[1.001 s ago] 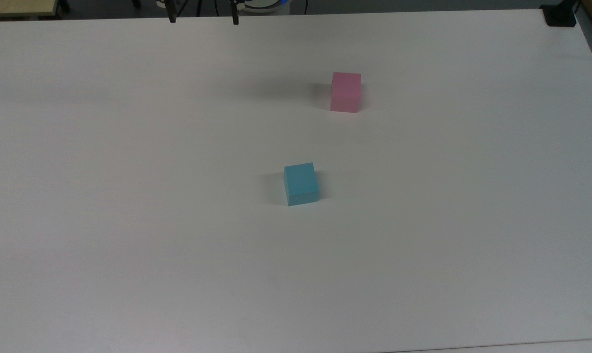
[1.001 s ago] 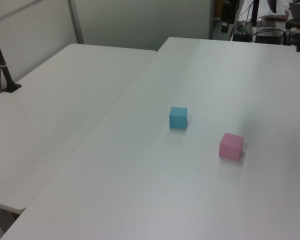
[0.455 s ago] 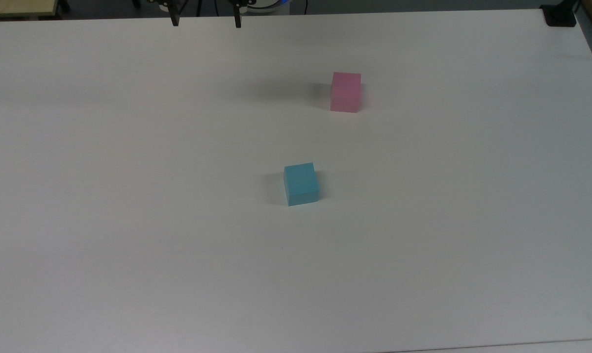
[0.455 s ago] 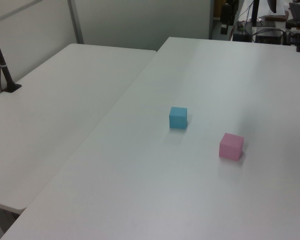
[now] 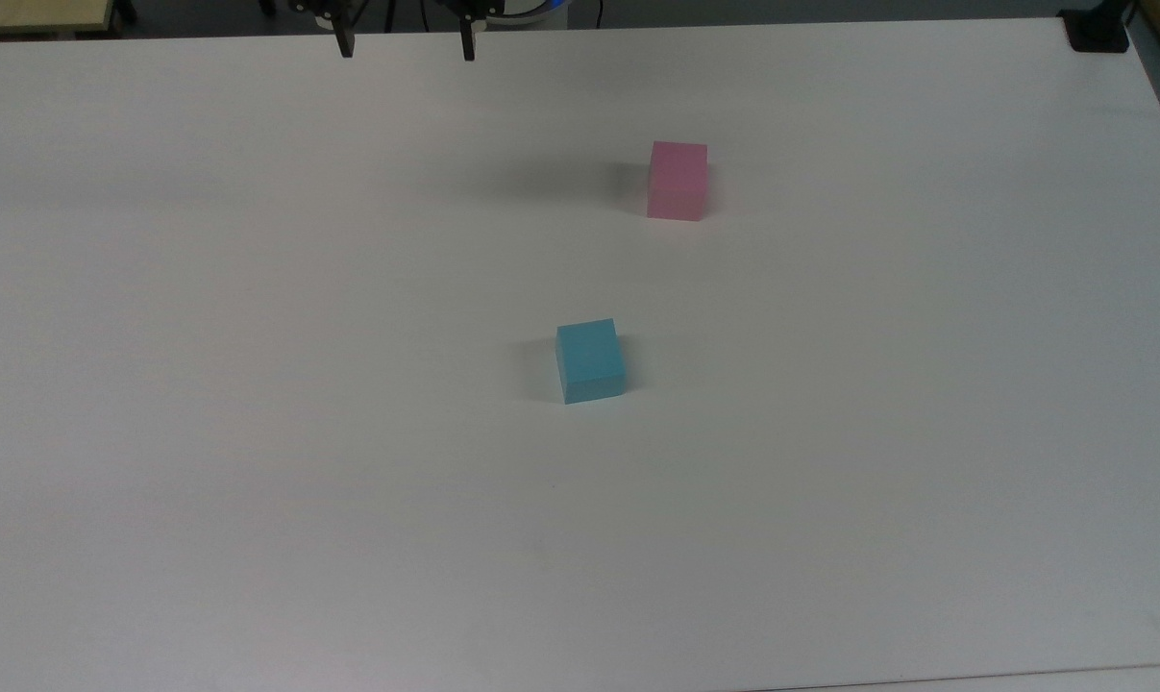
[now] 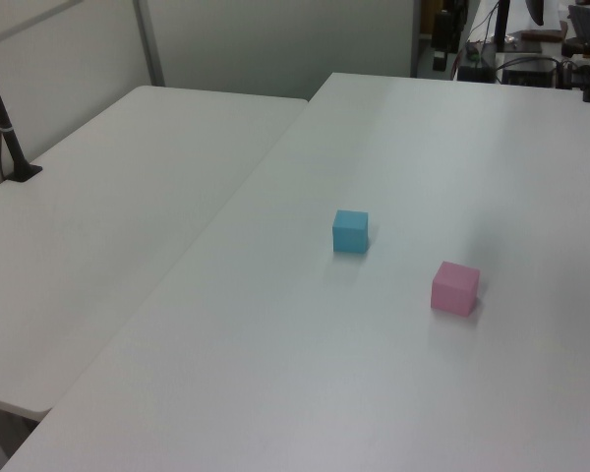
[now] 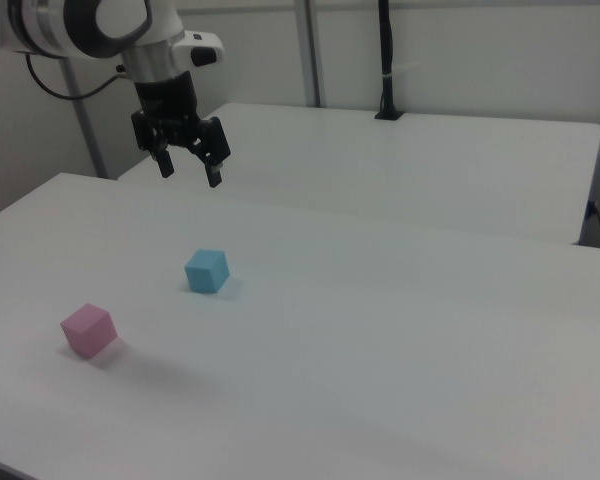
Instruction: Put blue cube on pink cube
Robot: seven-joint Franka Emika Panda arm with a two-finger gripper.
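Black claw [image 7: 189, 171] spread, lower than before | blue cube [image 5: 590, 360], pink cube [image 5: 678, 180] unmoved

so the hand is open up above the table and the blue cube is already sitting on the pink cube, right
Not quite. The hand is open above the table, but the blue cube is not on the pink cube. The right view shows both resting on the table, apart from each other.

Blue cube [image 5: 590, 360] flat on table, well apart from pink cube [image 5: 678, 180].
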